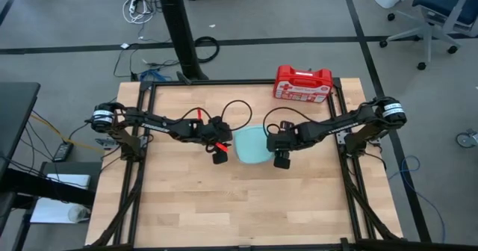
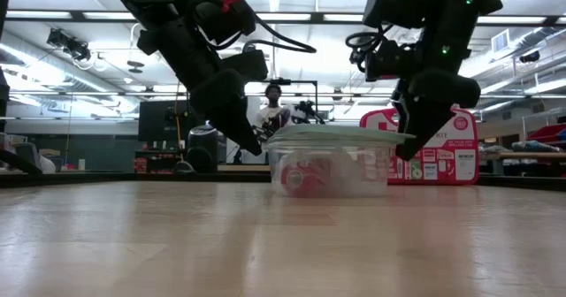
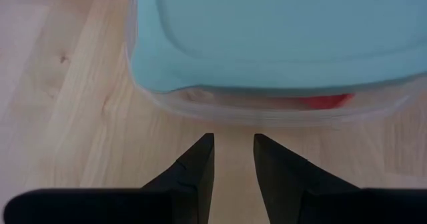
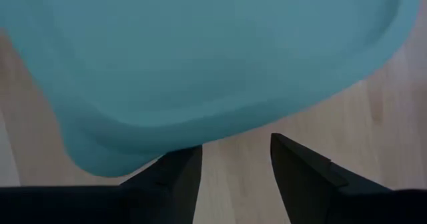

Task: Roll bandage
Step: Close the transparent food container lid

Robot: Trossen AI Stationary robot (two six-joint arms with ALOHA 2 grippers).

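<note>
The red bandage lies inside a clear plastic container at the table's middle, with a teal lid lying askew on top. Through the clear wall a red bit of the bandage shows in the left wrist view. My left gripper is slightly open, low beside the container's left side, with bare table between it and the wall. My right gripper is open at the container's right side, its fingertips just below the lid's rim. My right gripper has one fingertip right at the teal lid's rim, coming slanting down from the table's right. I cannot tell whether it touches the lid. The container stands flat on the table.
A red hard first-aid case stands upright at the table's far edge, right of the middle. Bare wooden table lies toward the near edge. A person shows far off in the room behind.
</note>
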